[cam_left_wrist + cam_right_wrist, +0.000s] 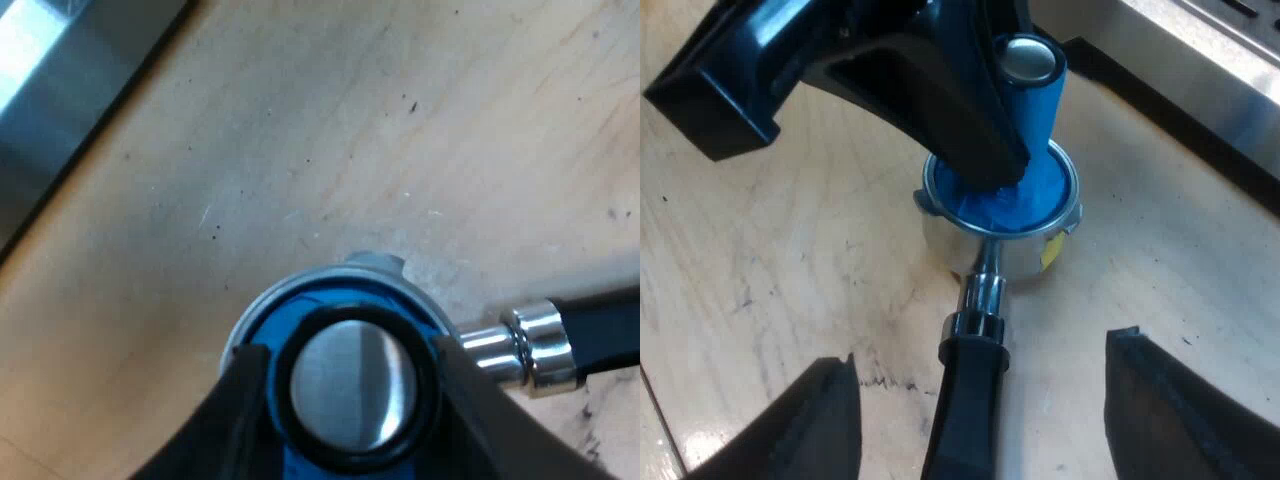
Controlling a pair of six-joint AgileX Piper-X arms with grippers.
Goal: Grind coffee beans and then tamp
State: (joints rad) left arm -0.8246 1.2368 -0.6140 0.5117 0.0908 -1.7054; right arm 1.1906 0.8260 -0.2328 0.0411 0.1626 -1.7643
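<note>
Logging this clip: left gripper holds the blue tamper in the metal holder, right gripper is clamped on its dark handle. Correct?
No: the right gripper is open, fingers apart either side of the dark handle, per the right wrist view. Left gripper does hold the blue tamper in the metal holder.

There is one blue tamper and one metal holder. Two grippers show: the left gripper and the right gripper. One machine, one table.

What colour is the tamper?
Blue, with a silver top. The tamper shows best in the right wrist view.
</note>
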